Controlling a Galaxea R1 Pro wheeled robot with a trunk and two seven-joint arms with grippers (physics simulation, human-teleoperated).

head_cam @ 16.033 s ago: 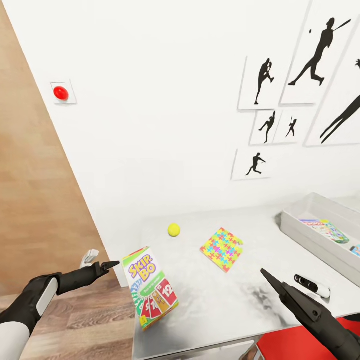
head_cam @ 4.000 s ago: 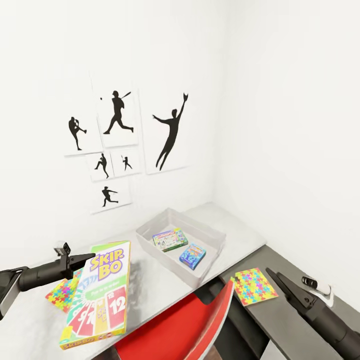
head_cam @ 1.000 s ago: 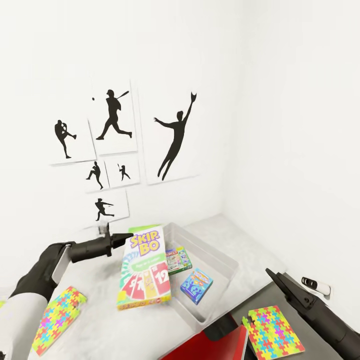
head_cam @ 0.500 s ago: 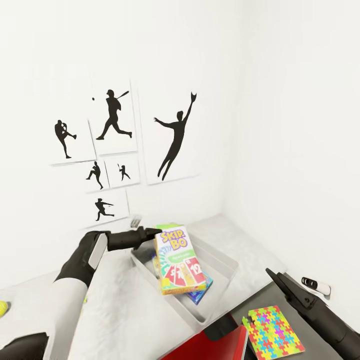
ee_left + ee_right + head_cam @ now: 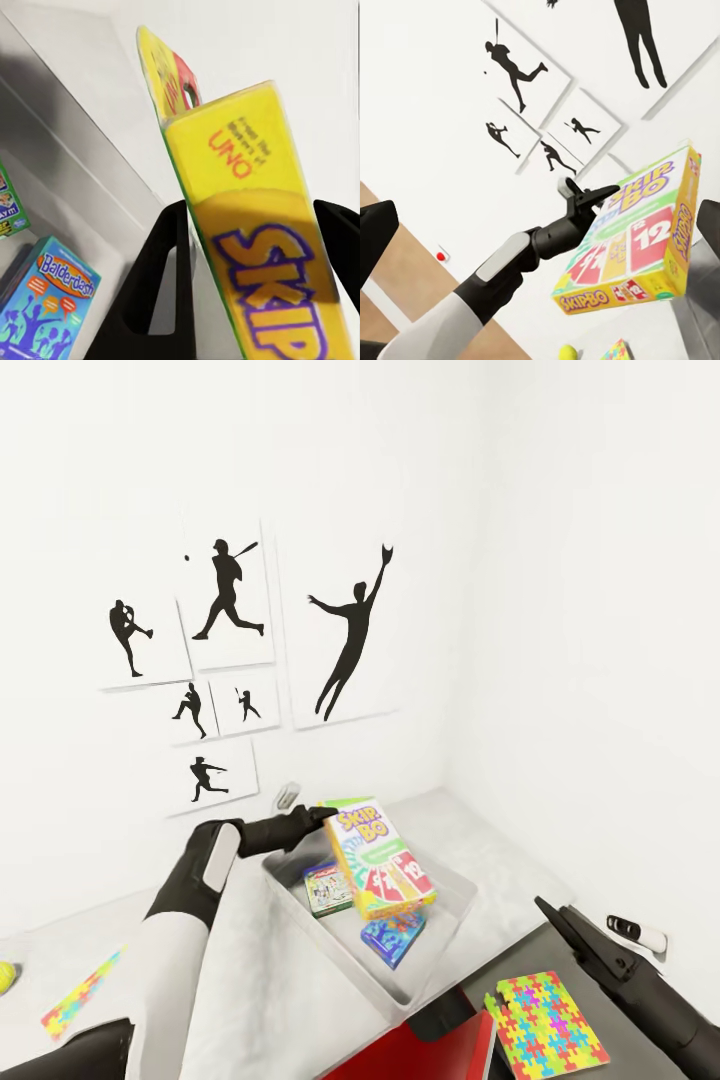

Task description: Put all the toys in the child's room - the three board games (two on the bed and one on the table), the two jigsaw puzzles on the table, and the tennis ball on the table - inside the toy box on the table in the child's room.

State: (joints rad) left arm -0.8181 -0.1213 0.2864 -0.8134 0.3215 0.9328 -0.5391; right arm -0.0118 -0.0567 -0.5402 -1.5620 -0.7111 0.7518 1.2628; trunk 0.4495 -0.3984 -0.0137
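Partly hidden beneath the Skip-Bo box [image 5: 381, 859], a green game box [image 5: 327, 888] and a blue "Balderdash" box [image 5: 392, 939] are lying inside the toy box [image 5: 447, 913]. Left gripper [image 5: 322, 816] is clamping the Skip-Bo box, also lettered "UNO", above the bin. Right gripper [image 5: 545, 909] is hovering well apart, its finger spacing unclear.

The flat yellow-green Skip-Bo game box [image 5: 381, 859] hides part of the blue game box [image 5: 394, 937] lying in the shallow light-grey toy bin [image 5: 445, 920]. By that bin, the red chair [image 5: 420, 1055] and the small yellow-green ball [image 5: 5, 977] are cut off at picture edges.
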